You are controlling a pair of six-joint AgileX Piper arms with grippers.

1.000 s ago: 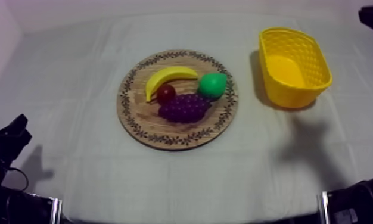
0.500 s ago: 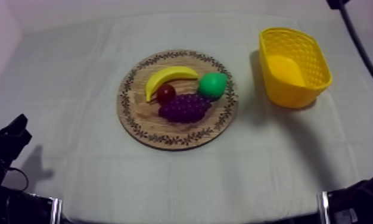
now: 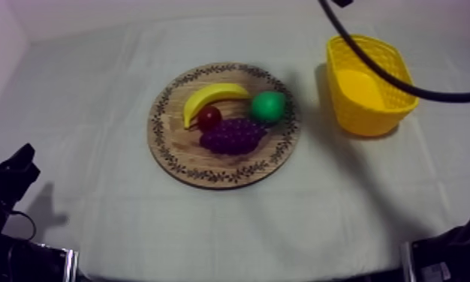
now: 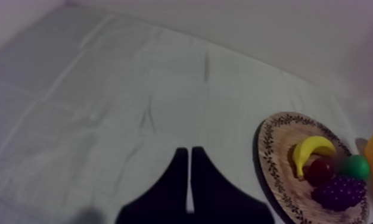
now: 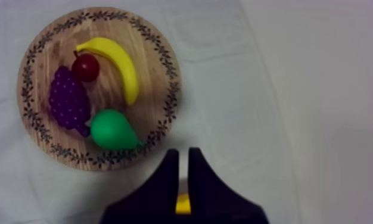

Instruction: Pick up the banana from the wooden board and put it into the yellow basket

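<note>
At the surface's [image 3: 95, 202] near left corner, the left jaws rest pressed together. Mid-surface, the curved yellow banana [image 3: 210, 95] lies at the far side of the round patterned wooden board [image 3: 176, 146], touching the small red fruit [image 3: 209, 118]. The right jaws, pressed together too, should spread and straddle the banana's middle, clear of that fruit. The yellow lattice basket [image 3: 367, 124] sits far right.

In the right wrist view, the yellow basket [image 5: 183, 204] is mostly cut off by the bottom frame edge and partly hidden behind the black fingers of our right gripper [image 5: 183, 152]; we see just a thin yellow sliver between them. In the left wrist view, the frame edge cuts off most of the basket and part of the wooden board [image 4: 267, 156]. From above, the small red fruit [image 3: 209, 118] covers a little of the banana [image 3: 212, 94].
</note>
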